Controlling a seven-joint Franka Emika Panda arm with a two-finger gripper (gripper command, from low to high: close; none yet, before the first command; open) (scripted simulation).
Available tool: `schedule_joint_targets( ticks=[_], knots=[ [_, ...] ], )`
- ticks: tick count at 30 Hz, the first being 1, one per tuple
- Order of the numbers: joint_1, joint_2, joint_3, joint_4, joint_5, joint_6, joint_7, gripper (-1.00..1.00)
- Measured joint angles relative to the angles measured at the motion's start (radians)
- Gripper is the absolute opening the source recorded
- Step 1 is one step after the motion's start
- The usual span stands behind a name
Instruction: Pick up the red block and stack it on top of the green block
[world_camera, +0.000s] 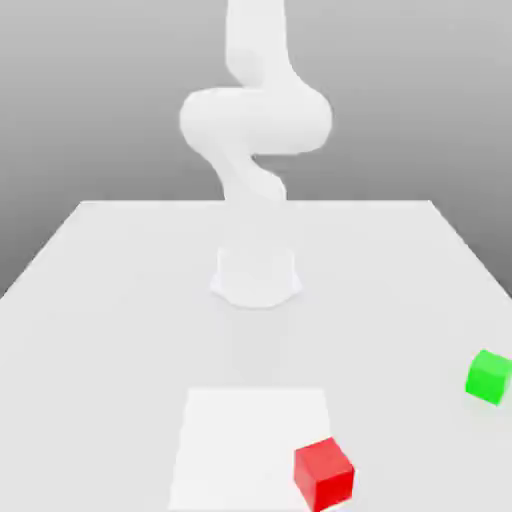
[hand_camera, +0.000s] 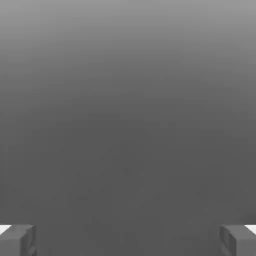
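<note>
The red block lies near the front of the table, on the corner of a lighter square patch. Over at the exterior view's right edge sits the green block, well apart from the red one. The white arm rises from its base at the table's middle and bends upward out of the frame. In the hand view my gripper is open: the two grey fingertips stand far apart with nothing between them, and plain grey background lies ahead of them.
The white table stretches wide around the arm's round base. A lighter square patch marks the front centre.
</note>
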Motion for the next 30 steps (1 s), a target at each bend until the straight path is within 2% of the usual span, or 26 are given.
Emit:
schedule_joint_targets(
  ticks=[16, 24, 29, 30],
  knots=[
    [0.085, 0.586, 0.011, -0.099, 0.016, 0.222, -0.164, 0.0],
    [0.114, 0.876, 0.027, -0.148, -0.009, 0.331, -0.222, 0.0],
    [0.123, 1.057, 0.022, -0.134, -0.023, 0.464, -0.222, 0.0],
    [0.124, 1.086, 0.021, -0.129, -0.025, 0.488, -0.221, -1.0]
  ],
)
